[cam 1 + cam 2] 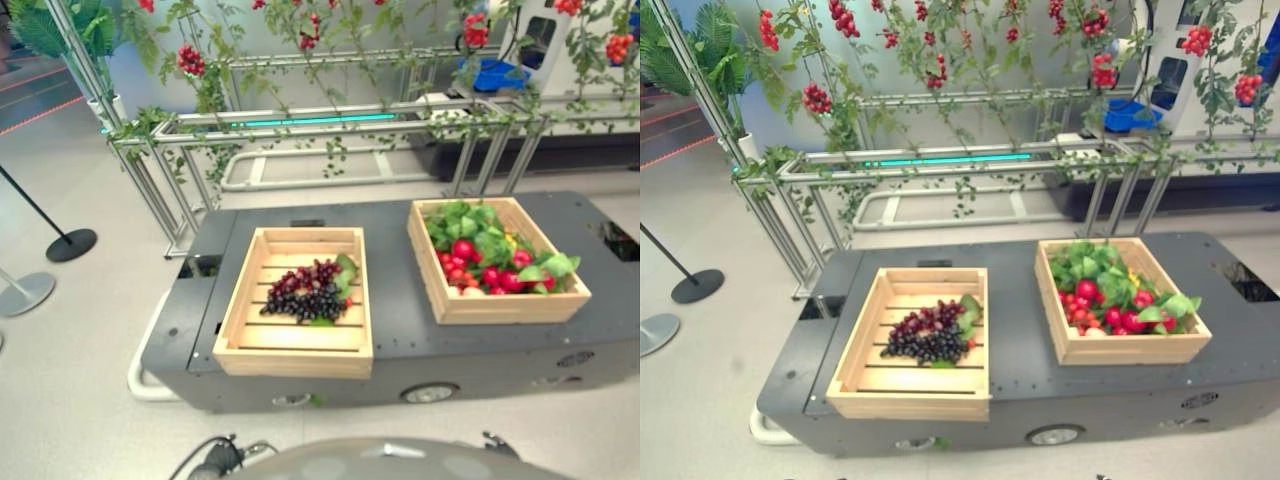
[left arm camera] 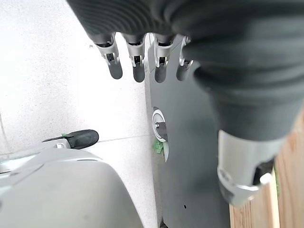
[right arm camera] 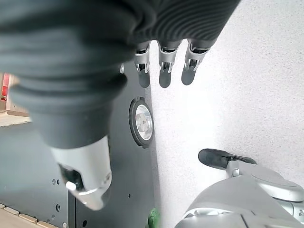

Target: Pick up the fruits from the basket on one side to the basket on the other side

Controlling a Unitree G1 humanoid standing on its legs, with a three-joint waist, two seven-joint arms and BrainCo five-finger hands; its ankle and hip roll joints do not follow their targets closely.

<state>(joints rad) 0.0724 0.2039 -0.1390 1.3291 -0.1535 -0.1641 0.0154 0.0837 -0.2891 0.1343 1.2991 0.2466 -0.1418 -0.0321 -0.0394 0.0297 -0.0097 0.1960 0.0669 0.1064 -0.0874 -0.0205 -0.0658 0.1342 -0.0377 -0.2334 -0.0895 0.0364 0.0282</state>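
Observation:
Two wooden crates stand on a low dark grey cart [image 1: 395,310]. In the left crate [image 1: 296,345] lies a bunch of dark purple grapes [image 1: 308,289] with a green leaf. The right crate [image 1: 497,303] holds several red fruits [image 1: 463,250] among green leaves. My left hand [image 2: 137,61] hangs beside the cart's side, fingers straight and relaxed, holding nothing. My right hand [image 3: 164,66] also hangs low by the cart's side near a round wheel hub [image 3: 141,122], fingers straight and empty.
Behind the cart runs a metal frame [image 1: 300,125] draped with vines and red berry clusters [image 1: 190,60]. Stanchion bases [image 1: 70,244] stand on the floor at the left. A blue object [image 1: 490,72] sits at the back right.

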